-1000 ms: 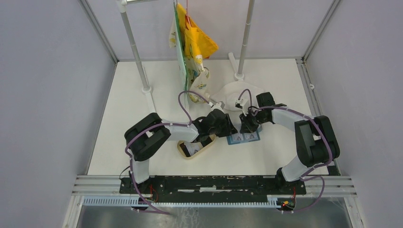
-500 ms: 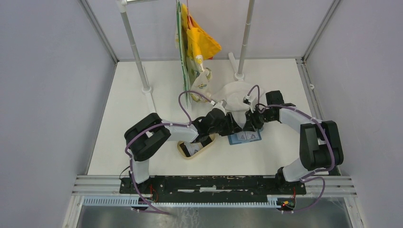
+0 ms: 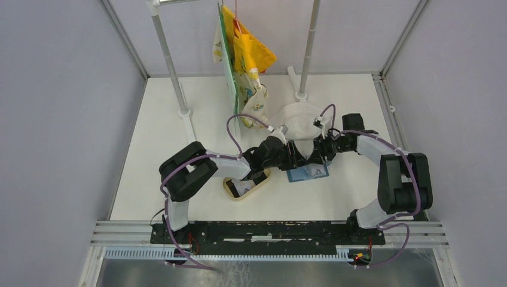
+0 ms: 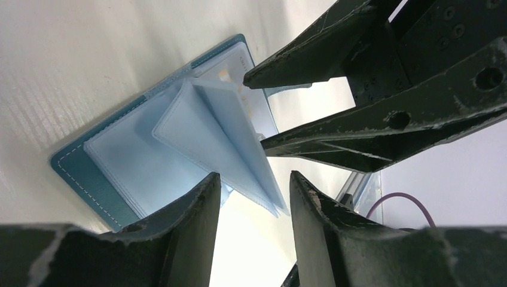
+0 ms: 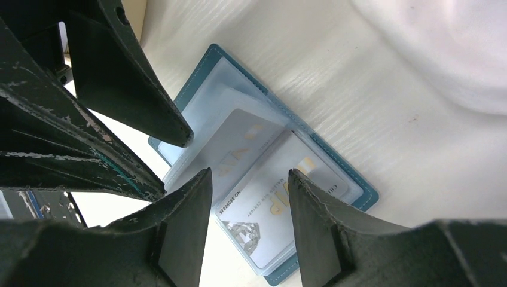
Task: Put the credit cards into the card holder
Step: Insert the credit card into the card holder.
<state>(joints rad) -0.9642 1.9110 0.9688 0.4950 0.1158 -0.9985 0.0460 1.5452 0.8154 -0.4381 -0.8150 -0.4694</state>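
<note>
From above, the two arms meet over the wallet (image 3: pixel 308 174), which lies open on the white table (image 3: pixel 167 149), just right of a tan tray (image 3: pixel 230 190) and in front of a white cloth (image 3: pixel 299 116). The left gripper (image 3: pixel 294 156) and right gripper (image 3: pixel 314 156) crowd together over its far edge. This view hides their fingers and most of the wallet's inside.

The left wrist view fills that in. The wallet (image 4: pixel 119 155) has clear plastic sleeves, and one sleeve leaf (image 4: pixel 227 137) stands up from the spine, tilted. The left gripper (image 4: pixel 254 179) has its fingers apart and grips nothing. The leaf's lower corner shows in the gap, but contact cannot be told. Opposite it, the right gripper (image 4: pixel 254 112) also stands spread, its upper fingertip at or just above the far page and the other beside the raised leaf.

The right wrist view shows the card best. It looks pale through the plastic, with gold lettering, a printed number and a gem picture. It sits in the near sleeve, inside the wallet, and the leaf beside it only mirrors it. The right gripper (image 5: pixel 250 173) is open above the card and empty. The left gripper (image 5: pixel 172 167) comes in from the upper left, with one fingertip near the wallet's far page.
</note>
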